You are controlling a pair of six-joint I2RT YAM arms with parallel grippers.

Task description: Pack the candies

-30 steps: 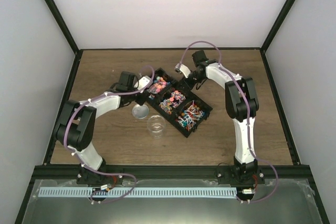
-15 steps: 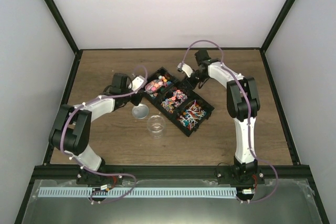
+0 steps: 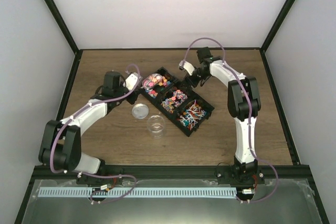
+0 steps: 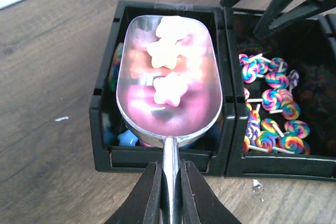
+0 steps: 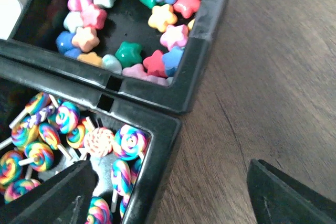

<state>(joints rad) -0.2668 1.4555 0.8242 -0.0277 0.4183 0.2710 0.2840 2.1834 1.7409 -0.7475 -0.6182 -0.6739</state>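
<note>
Gleaming metal scoop (image 4: 181, 114) (pastel star candies (image 4: 169, 88))

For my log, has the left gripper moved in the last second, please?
Yes. The left gripper, holding the scoop, moved left and away from the lid.

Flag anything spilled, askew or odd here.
No candies spilled: all sit in the tray or the scoop. The tray lies diagonally on the table. Tiny white specks lie beside it, too small to identify.
</note>
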